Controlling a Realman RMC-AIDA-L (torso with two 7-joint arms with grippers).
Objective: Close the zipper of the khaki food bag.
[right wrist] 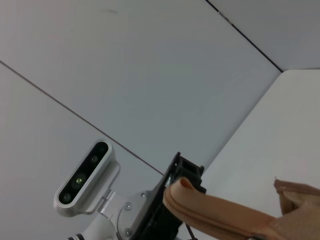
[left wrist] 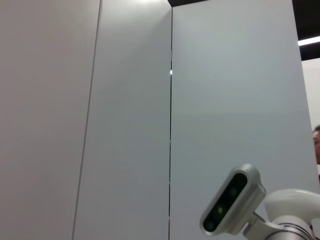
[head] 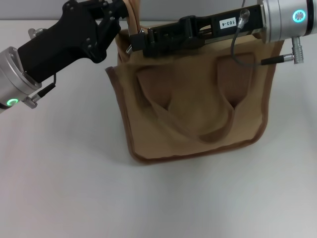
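The khaki food bag (head: 193, 109) stands upright in the middle of the table in the head view, one loop handle hanging down its front. My right arm lies along the bag's top and hides most of the zipper. My right gripper (head: 134, 43) is at the bag's top left corner, shut on the small silver pull tab (head: 130, 48). My left gripper (head: 125, 20) reaches in from the left and is shut on the bag's top left end. The right wrist view shows the khaki zipper tape (right wrist: 220, 216) with the left gripper (right wrist: 176, 186) at its end.
The white table (head: 74, 173) surrounds the bag. The left wrist view shows grey wall panels, my right wrist camera (left wrist: 231, 200) and part of a person at the right edge. My left wrist camera (right wrist: 84, 179) shows in the right wrist view.
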